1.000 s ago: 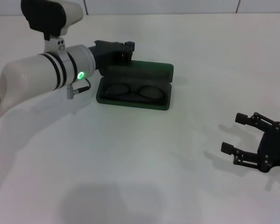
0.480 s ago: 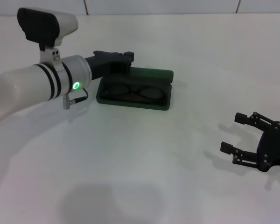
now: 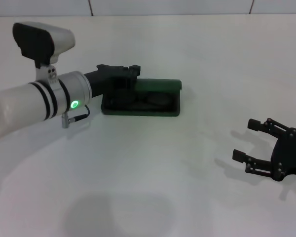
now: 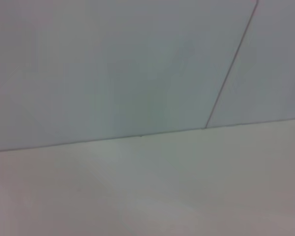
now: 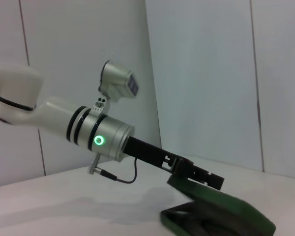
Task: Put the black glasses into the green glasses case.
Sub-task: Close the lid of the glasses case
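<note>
The green glasses case [image 3: 167, 109] lies at the table's middle back, its lid [image 3: 160, 85] tilted forward over the base, half shut. The black glasses [image 3: 155, 99] lie inside the base, partly hidden under the lid. My left gripper [image 3: 127, 75] rests against the lid's left end from behind and above. In the right wrist view the left gripper [image 5: 196, 175] lies on top of the lowered lid of the case [image 5: 236, 216]; the glasses are hidden there. My right gripper [image 3: 260, 143] is open and empty, parked at the right front, far from the case.
The white table [image 3: 153, 168] stretches around the case. A tiled white wall [image 3: 187, 6] runs along the back edge. The left wrist view shows only table and wall. My left arm [image 3: 34, 101] reaches across the left side.
The case lid has come down from nearly upright to half shut over the glasses. My left gripper and forearm have moved down and towards me with it. The right arm has not moved.
</note>
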Robot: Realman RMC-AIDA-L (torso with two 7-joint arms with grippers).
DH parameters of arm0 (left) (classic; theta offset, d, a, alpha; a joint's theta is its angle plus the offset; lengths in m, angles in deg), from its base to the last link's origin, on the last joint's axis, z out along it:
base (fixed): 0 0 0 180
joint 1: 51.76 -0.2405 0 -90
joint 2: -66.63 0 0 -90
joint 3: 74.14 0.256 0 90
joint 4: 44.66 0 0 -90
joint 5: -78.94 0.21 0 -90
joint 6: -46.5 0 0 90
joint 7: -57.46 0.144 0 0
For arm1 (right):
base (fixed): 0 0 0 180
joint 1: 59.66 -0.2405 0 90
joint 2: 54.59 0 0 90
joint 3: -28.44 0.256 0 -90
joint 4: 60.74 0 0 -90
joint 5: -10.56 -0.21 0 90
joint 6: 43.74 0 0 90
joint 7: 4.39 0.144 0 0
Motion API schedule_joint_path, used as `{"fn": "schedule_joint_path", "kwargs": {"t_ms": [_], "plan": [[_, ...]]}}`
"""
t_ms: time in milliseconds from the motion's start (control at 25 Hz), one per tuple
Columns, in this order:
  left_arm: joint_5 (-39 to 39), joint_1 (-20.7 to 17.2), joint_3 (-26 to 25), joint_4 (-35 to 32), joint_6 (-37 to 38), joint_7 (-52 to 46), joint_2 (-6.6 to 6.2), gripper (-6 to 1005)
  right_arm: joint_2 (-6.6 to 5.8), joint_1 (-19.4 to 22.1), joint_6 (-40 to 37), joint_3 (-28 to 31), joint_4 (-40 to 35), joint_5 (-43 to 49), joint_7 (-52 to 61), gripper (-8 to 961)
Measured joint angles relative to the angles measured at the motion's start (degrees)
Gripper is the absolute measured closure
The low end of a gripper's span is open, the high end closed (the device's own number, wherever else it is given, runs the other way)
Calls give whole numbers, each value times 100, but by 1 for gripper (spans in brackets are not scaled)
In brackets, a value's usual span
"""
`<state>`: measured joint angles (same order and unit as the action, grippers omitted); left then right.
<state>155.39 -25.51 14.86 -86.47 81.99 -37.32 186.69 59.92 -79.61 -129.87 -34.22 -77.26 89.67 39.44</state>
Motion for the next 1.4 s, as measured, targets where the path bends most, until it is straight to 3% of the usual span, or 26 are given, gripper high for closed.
{"fn": "schedule_joint_path", "kwargs": {"t_ms": [600,920,1400], "plan": [[-1046,-390,53,160,377,1421,10,946,19,0,0,-7,-12,-8,3,85],[-1919,-391,58,648,822,2429,8,938,19,0,-3,-22,-20,-18,12,85],[-2036,-431,56,783,1037,2973,22,926,40,-7,-4,-14,-46,-10,77,84]]}}
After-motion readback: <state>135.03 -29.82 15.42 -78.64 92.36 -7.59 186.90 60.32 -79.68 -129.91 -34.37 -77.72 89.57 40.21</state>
